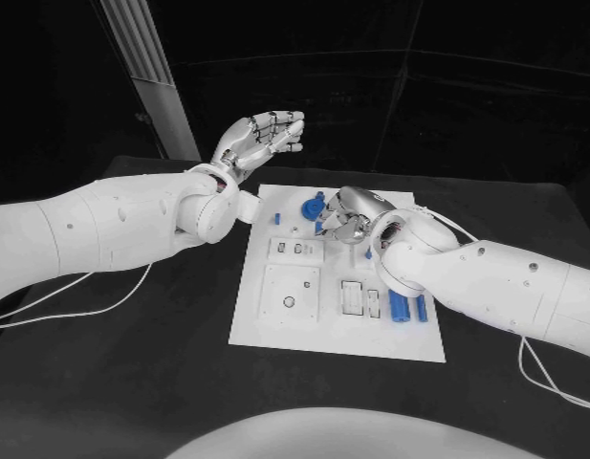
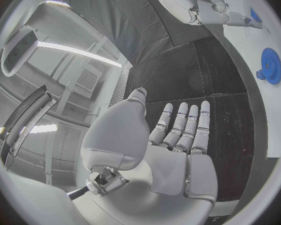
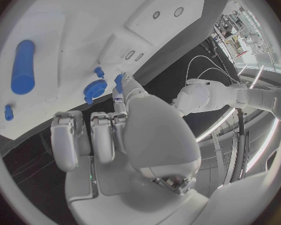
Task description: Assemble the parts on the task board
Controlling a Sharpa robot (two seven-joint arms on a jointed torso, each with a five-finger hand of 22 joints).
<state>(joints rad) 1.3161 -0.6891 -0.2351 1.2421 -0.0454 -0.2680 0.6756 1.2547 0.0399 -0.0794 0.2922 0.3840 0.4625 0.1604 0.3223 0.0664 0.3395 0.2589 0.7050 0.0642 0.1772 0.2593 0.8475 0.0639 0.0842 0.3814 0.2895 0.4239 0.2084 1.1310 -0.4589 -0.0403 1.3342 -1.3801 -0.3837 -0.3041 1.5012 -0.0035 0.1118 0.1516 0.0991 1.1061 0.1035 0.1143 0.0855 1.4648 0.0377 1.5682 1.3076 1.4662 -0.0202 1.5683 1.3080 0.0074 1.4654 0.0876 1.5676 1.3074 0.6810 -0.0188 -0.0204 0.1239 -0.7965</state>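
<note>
Black table (image 1: 129, 382) fills the foreground, with the white task board (image 1: 322, 320) lying at its middle. Off the board's far-left corner the left hand (image 1: 257, 137) hangs raised, fingers straight and apart, holding nothing. Going right, a blue gear (image 1: 314, 205) stands near the board's far edge with a small blue peg (image 1: 276, 218) beside it. Next, the right hand (image 1: 348, 215) is bent down over the far middle of the board; a small blue piece (image 3: 118, 80) shows at its fingertips, but I cannot tell whether it is pinched or only touched. Toward the right edge lie two blue cylinders (image 1: 400, 307).

Countable blue parts: one gear, two cylinders, at least two small pegs.

If the piece is only lightly held, it could slip or tilt against its socket and jam.
</note>
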